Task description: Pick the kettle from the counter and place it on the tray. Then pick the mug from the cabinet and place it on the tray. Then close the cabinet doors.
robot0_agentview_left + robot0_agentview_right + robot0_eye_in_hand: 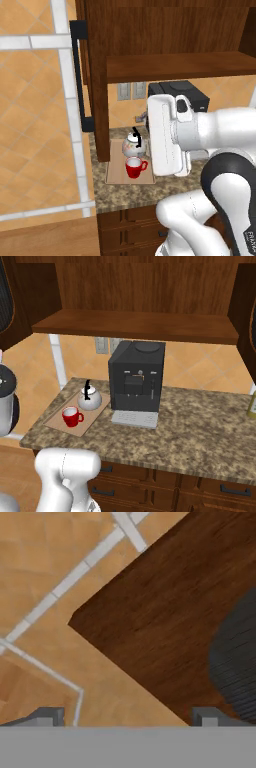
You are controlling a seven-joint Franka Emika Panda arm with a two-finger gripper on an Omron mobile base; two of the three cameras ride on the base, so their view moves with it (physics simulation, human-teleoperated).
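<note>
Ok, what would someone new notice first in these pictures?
Probably the small bright red mug and the round white kettle together on the light tan wooden tray, at the left end of the speckled granite counter. Next to them stands a big black coffee machine, under the open dark brown wall cabinet.

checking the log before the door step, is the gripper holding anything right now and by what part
Nothing is held. The gripper is open, facing a cabinet door. The kettle and mug sit on the tray.
</note>
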